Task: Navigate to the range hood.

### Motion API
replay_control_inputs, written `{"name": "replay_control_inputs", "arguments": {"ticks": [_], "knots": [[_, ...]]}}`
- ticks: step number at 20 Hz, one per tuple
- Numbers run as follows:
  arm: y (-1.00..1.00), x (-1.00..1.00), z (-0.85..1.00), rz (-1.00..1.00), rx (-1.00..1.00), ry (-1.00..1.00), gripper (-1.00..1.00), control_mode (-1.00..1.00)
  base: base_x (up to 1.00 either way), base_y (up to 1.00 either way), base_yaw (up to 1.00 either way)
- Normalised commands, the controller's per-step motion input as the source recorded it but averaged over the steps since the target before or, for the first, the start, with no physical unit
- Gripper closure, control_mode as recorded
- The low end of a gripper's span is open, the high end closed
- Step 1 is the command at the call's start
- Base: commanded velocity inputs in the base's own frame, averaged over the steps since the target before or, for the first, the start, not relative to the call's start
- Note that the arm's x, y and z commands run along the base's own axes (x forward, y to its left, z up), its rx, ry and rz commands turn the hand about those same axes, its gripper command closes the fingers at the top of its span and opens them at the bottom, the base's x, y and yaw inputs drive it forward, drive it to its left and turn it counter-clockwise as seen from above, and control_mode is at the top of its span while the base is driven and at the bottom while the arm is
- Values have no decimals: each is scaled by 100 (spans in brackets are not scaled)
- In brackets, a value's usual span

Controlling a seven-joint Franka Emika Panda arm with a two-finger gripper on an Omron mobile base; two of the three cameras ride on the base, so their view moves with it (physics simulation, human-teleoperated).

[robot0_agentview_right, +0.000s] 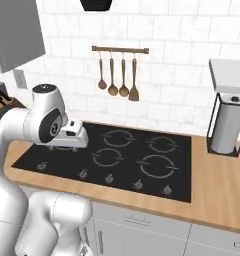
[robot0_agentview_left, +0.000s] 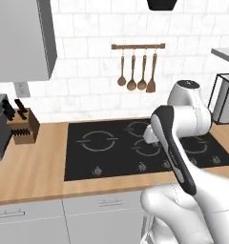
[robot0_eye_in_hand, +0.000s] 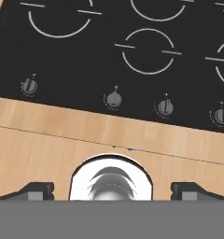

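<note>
1 matt black tapered range hood (robot0_agentview_left: 162, 4) w/ glossy flat cooktop (robot0_agentview_left: 111, 155) below, fingers (robot0_eye_in_hand: 37, 190) wide, empty

Black cooktop (robot0_agentview_left: 135, 147) in wooden counter (robot0_agentview_left: 30, 176), utensil rail (robot0_agentview_left: 138, 46) on tiled wall, knife block (robot0_agentview_left: 22, 125) at left

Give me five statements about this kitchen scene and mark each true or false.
1. The range hood hangs above the cooktop. True.
2. Four wooden utensils hang from a rail on the tiled wall. True.
3. A pot stands on the front burner. False: the burners are bare.
4. The knife block sits to the right of the cooktop. False: it stands to its left, on the wooden counter.
5. The gripper holds a spoon. False: in the hand view its fingertips stand wide apart with nothing between them, above the counter's edge near the knobs.
</note>
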Motion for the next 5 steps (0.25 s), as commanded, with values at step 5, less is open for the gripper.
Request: {"name": "replay_control_inputs", "arguments": {"ticks": [5], "knots": [[0,0,0,0,0,0,-100,100,54,0,-10]]}}
